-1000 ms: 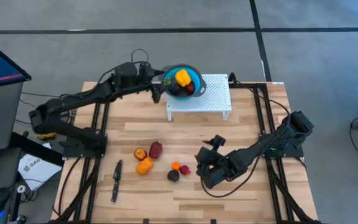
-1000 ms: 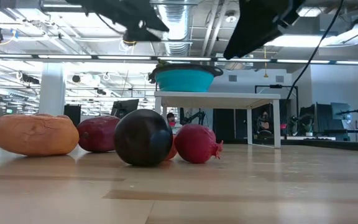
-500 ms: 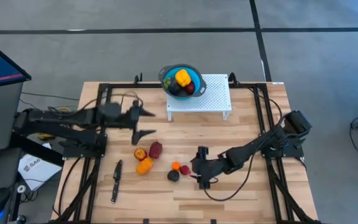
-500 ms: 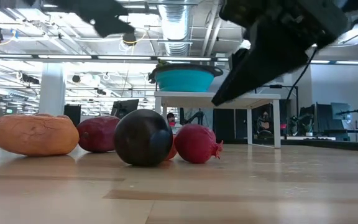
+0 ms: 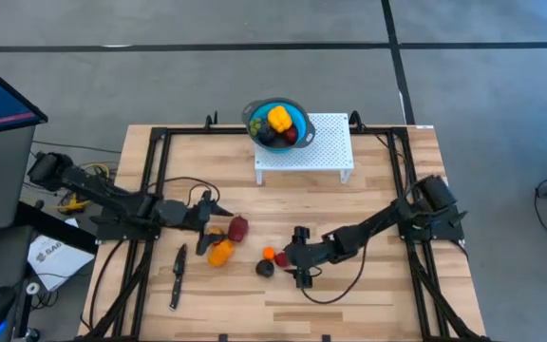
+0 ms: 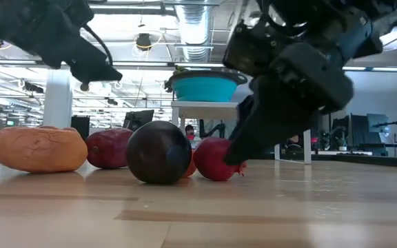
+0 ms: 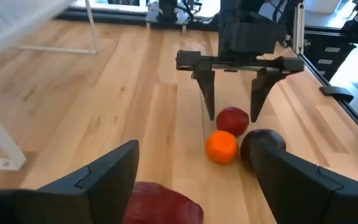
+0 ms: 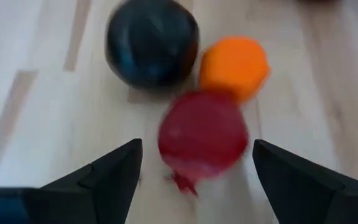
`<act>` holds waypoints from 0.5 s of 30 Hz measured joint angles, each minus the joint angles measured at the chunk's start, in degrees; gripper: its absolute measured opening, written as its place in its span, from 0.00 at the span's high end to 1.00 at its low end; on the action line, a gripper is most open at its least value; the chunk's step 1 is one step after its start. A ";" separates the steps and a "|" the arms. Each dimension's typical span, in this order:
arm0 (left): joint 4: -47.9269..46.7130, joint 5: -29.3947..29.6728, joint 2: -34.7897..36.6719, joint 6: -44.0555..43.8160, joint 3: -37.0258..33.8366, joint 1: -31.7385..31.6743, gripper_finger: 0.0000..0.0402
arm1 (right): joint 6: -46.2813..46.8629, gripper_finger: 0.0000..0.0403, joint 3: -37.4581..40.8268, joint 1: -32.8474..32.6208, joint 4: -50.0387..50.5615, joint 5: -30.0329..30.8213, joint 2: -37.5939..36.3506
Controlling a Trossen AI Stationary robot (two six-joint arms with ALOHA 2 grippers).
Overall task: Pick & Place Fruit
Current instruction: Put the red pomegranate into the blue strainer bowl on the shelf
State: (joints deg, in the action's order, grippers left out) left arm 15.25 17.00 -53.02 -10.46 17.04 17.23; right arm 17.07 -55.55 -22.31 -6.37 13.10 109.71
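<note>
The wooden surface (image 5: 368, 304) carries everything; far beyond both hands, on a white perforated stand (image 5: 319, 152), the blue bowl (image 5: 277, 122) is seen already holding several fruits.

The right hand (image 5: 295, 258) is lowered to the surface with its fingers spread wide and nothing gripped. Just ahead of it, between the fingers as its wrist view shows, lies the small red fruit (image 8: 202, 134); beyond that, touching or nearly so, sit the orange fruit (image 8: 235, 63) and the near-black fruit (image 8: 152, 41).

The left hand (image 5: 213, 211) is also held wide and empty. The dark red fruit (image 5: 238, 228) lies just in front of it, with the larger orange fruit (image 5: 220, 252) and a small red-and-yellow fruit (image 5: 215, 234) close beside; whether any is touched cannot be told. The black knife (image 5: 177, 275) lies near, to one side.

Risk is judged to lie in the crowding: a finger closing on the red fruit could nudge its round neighbours and set them rolling, or the smooth fruit could be squeezed out of a shallow grip. The two arms are also aimed toward each other, so a collision is possible if both advance
</note>
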 joint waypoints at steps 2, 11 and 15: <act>0.99 0.52 -0.82 -0.96 -0.44 0.75 0.25 | 0.42 0.26 -0.08 -0.02 -1.75 0.00 1.32; 9.08 1.10 -7.90 2.62 -0.46 3.21 0.25 | 3.37 0.42 -0.06 -0.20 -2.81 0.06 2.73; 17.90 1.06 -14.30 2.84 -0.46 3.63 0.25 | 3.99 0.56 -0.04 -0.28 0.79 0.11 0.75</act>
State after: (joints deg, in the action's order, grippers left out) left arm 33.15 18.06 -67.32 -7.62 16.58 20.86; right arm 21.06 -55.59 -22.59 -5.58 13.21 110.47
